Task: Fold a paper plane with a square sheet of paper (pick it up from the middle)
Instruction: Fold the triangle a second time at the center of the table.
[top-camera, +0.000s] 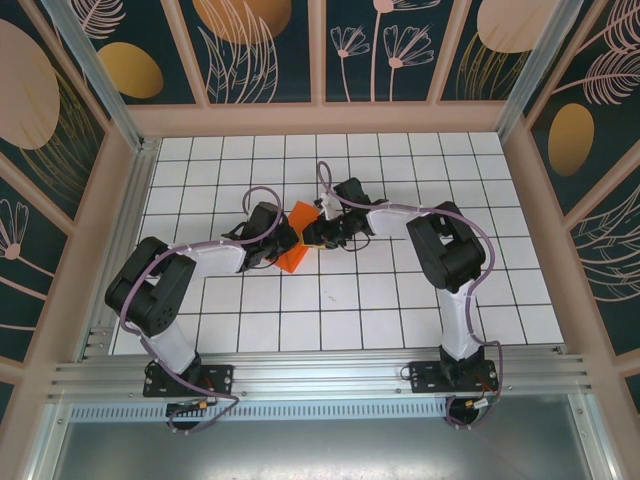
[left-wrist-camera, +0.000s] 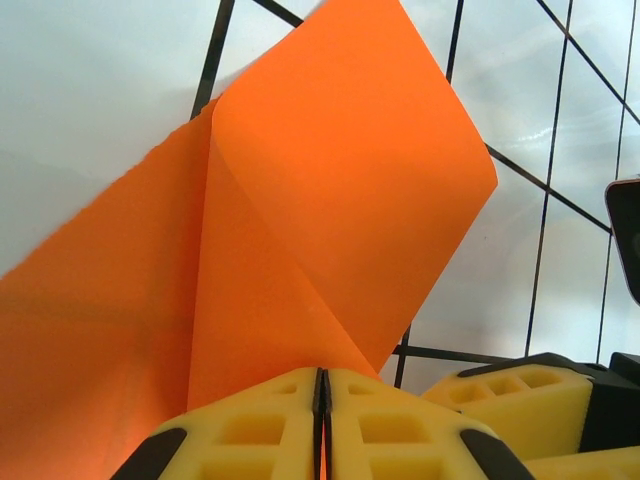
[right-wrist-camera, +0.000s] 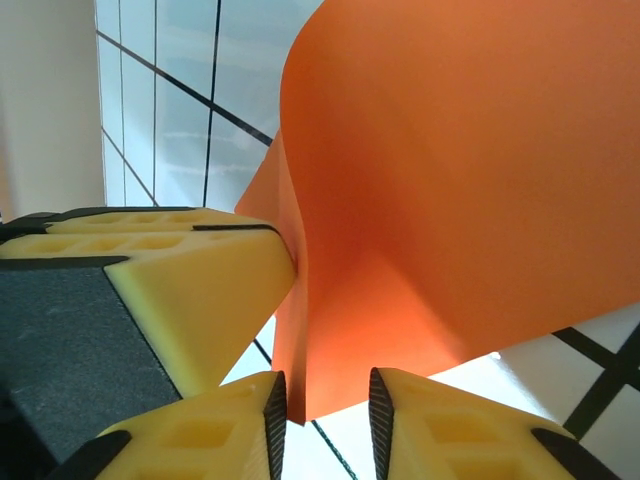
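Observation:
The square sheet of paper (top-camera: 299, 214) is bright orange and held up off the white grid table, folded over itself with a soft crease. In the left wrist view the sheet (left-wrist-camera: 330, 180) rises from my left gripper (left-wrist-camera: 322, 376), whose yellow pads are shut on its lower edge. In the right wrist view the sheet (right-wrist-camera: 460, 200) curves overhead. Its bottom corner hangs between the pads of my right gripper (right-wrist-camera: 322, 410), which stand apart, the paper close to the left pad. Both grippers meet mid-table, left gripper (top-camera: 283, 241) and right gripper (top-camera: 318, 232). No paper plane is in view.
The white grid table (top-camera: 400, 300) is ringed by a pale wooden frame (top-camera: 320, 118) and patterned walls. An aluminium rail (top-camera: 320, 375) carries both arm bases at the near edge. The left gripper's yellow fingers (right-wrist-camera: 190, 280) sit right beside the right gripper's jaws.

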